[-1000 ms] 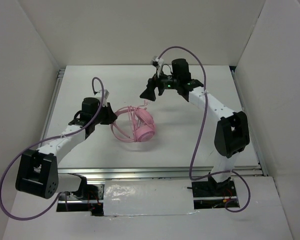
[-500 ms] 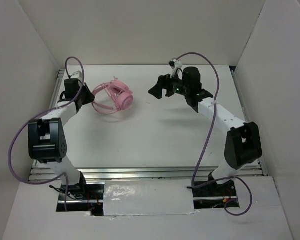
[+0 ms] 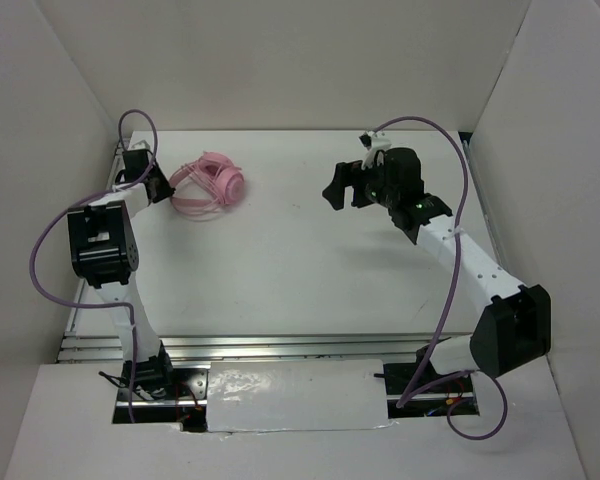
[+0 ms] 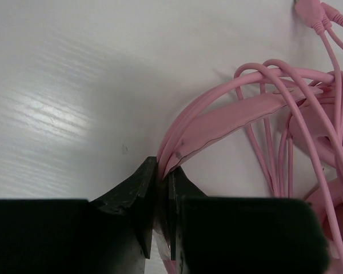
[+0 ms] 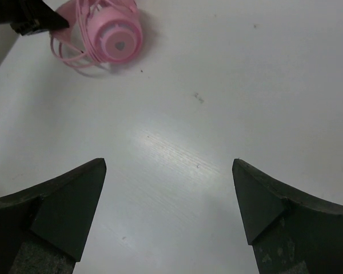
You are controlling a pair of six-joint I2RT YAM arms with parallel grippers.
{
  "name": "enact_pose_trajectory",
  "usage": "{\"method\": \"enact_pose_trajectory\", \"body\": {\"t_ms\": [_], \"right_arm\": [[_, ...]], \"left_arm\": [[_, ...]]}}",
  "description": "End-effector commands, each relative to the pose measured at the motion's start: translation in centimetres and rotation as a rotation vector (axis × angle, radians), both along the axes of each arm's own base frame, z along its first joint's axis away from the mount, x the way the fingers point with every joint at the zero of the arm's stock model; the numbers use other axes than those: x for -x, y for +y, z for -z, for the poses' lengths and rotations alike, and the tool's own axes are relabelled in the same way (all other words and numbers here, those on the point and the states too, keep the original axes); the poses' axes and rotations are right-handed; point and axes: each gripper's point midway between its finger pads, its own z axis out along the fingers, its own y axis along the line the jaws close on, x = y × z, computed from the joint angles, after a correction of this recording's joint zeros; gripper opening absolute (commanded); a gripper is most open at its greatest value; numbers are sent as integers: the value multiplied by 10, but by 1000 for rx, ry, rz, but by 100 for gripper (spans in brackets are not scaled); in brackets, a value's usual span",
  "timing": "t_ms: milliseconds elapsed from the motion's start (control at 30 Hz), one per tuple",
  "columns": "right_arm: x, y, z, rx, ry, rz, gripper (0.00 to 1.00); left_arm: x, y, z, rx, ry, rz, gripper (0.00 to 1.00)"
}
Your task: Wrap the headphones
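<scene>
Headphones [image 3: 208,183] sit at roughly 10 o'clock on the desk [image 3: 310,270], near the far-left corner, bunched into a compact bundle. The left arm [image 3: 105,235] is folded back along the left edge.

Left jaws: clenched on the headphones. The left wrist view shows both tips pinched nearly together on the headband [image 4: 228,123] where it meets them, with a few strands of cord [image 4: 272,171] caught in the same pinch. From the tips the band arcs away toward 2 o'clock. The cord loops cross over it, and the plug end [image 4: 308,8] lies at the frame's 1 o'clock corner.

Right jaws: released, tips spread wide, nothing between them. They hang over the desk at about 1 o'clock in the top view, pointing left, well apart from the bundle. In the right wrist view one ear cup [image 5: 120,39] faces the camera at 11 o'clock, with cord wound around it and the dark left tip touching the bundle's left side.
</scene>
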Motion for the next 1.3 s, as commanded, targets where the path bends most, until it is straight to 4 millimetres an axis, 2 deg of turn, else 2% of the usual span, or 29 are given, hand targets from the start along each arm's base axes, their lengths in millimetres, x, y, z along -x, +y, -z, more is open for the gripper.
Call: {"method": "enact_pose_trajectory", "body": {"t_ms": [0, 33, 67, 100, 133, 200, 267, 367, 433, 467, 533, 567, 600, 633, 667, 733, 767, 800, 833, 867, 900, 933, 967, 1033, 1100, 1133, 1167, 1233, 1267], "right_arm": [[13, -22, 8, 50, 31, 55, 100], [15, -24, 5, 45, 24, 63, 100], [16, -27, 5, 47, 24, 71, 100], [17, -28, 6, 50, 26, 79, 100], [18, -31, 3, 47, 24, 91, 100], [20, -31, 3, 46, 25, 92, 100], [21, -33, -5, 30, 4, 102, 100], [23, -35, -15, 12, -18, 113, 100], [25, -38, -19, -3, -25, 134, 100], [26, -39, -18, -7, -23, 141, 100], [28, -44, -23, -23, -29, 178, 100], [28, -47, -22, -27, -24, 193, 100], [30, -48, -25, -36, -31, 204, 100], [29, -53, -25, -51, -22, 237, 100], [30, -55, -25, -58, -14, 251, 100], [34, -61, -25, -84, 8, 284, 100], [35, -63, -22, -89, 18, 294, 100], [38, -66, -23, -99, 23, 304, 100], [39, -68, -21, -107, 34, 313, 100], [43, -69, -17, -122, 51, 323, 100], [47, -72, -17, -126, 51, 330, 100], [49, -77, -17, -131, 52, 353, 100], [52, -80, -6, -130, 75, 377, 100], [57, -90, -5, -131, 64, 415, 100], [64, -99, 5, -122, 73, 455, 100], [67, -101, 8, -120, 83, 465, 100], [71, -103, 16, -111, 99, 475, 100], [76, -109, 19, -116, 88, 498, 100], [80, -110, 29, -110, 99, 501, 100]], "left_arm": [[-26, 15, -29, 13, -95, -54, 0], [-26, 18, -27, 24, -88, -67, 0], [-25, 20, -25, 31, -80, -75, 11], [-23, 22, -23, 34, -73, -81, 17], [-21, 25, -22, 37, -66, -95, 31], [-18, 26, -25, 37, -67, -96, 39], [-17, 27, -29, 27, -70, -97, 51], [-9, 28, -38, 19, -63, -97, 59], [-7, 29, -51, 9, -81, -98, 64], [-4, 31, -62, 8, -97, -98, 74], [-1, 31, -76, 10, -116, -96, 87], [5, 30, -92, 10, -135, -95, 95], [9, 30, -100, 9, -144, -102, 99], [14, 29, -107, 9, -148, -108, 99], [28, 27, -122, -1, -159, -126, 99], [47, 20, -134, -4, -163, -157, 99], [72, 18, -145, -25, -161, -199, 99], [85, 7, -150, -30, -161, -209, 99], [100, 3, -150, -39, -152, -246, 99], [129, -7, -152, -41, -153, -279, 99], [147, -30, -146, -38, -134, -310, 99], [162, -41, -142, -15, -133, -336, 99], [186, -58, -133, 20, -147, -318, 99], [198, -90, -135, 76, -202, -234, 99], [222, -100, -139, 68, -202, -214, 99], [237, -99, -130, 42, -154, -229, 99], [245, -98, -133, 35, -172, -233, 99], [253, -103, -131, 24, -174, -215, 99], [256, -106, -130, 24, -186, -193, 99]]}}
